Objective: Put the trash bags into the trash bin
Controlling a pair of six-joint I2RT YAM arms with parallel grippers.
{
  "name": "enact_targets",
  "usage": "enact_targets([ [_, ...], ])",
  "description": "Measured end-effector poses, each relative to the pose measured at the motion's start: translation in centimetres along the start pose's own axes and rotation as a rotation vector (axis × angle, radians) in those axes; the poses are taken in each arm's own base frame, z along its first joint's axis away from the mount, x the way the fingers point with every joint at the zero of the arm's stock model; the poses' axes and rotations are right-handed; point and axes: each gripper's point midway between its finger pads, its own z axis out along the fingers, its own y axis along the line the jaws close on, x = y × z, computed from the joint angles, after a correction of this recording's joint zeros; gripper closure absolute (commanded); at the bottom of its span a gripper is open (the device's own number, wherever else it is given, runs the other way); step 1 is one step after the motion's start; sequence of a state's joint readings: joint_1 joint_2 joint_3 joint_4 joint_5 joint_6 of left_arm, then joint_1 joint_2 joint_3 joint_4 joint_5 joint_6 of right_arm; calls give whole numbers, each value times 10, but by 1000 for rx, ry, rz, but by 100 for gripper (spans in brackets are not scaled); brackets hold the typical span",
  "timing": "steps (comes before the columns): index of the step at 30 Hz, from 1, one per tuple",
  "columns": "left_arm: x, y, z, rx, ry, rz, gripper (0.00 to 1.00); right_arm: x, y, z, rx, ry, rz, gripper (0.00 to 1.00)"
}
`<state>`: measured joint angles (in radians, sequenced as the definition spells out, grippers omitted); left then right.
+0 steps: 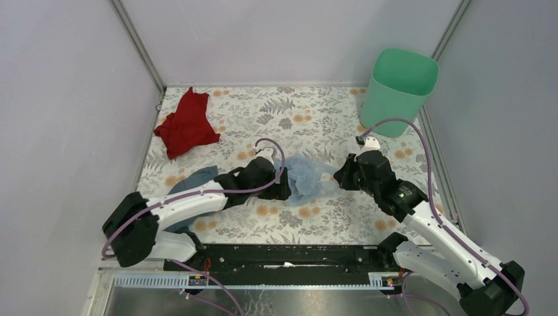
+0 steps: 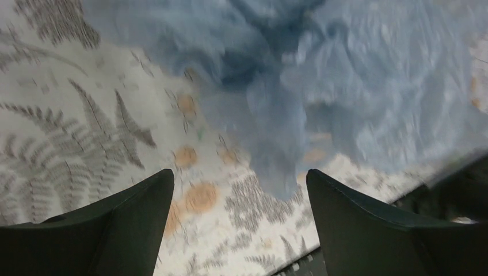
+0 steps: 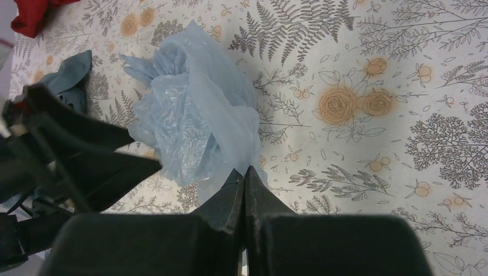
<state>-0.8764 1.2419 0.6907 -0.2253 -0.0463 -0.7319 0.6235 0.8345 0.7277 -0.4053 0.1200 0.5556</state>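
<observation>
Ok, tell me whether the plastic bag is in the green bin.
No, the pale-blue plastic bag lies outside the mint-green bin, well apart from it.

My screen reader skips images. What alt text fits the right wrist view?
The shut right hand pinches the edge of a crumpled pale-blue bag on a floral table. The open left hand sits at the bag's left.
</observation>
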Motion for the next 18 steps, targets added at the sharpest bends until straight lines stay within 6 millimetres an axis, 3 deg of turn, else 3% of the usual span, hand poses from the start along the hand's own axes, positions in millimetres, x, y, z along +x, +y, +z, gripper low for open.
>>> enact_targets([
  [2, -9, 2, 14, -54, -16, 25, 25, 1, 1, -1, -10, 2, 1, 100],
  [6, -24, 4, 24, -96, -66, 39, 21, 4, -1, -5, -21, -12, 5, 100],
  [8, -30, 3, 25, -97, -94, 37, 23, 6, -3, -5, -24, -16, 7, 100],
  [10, -36, 2, 26, -97, -120, 35, 37, 11, -5, -4, -25, -11, 6, 100],
  [13, -41, 4, 28, -115, -145, 42, 70, 18, -9, -1, -15, 8, 3, 100],
  [15, -43, 10, 30, -146, -155, 45, 85, 21, -11, 1, -7, 19, 2, 100],
  [17, -47, 18, 29, -178, -169, 51, 100, 26, -14, 4, 1, 29, 1, 100],
  [18, -50, 22, 27, -188, -177, 50, 100, 29, -16, 5, 4, 33, 0, 100],
])
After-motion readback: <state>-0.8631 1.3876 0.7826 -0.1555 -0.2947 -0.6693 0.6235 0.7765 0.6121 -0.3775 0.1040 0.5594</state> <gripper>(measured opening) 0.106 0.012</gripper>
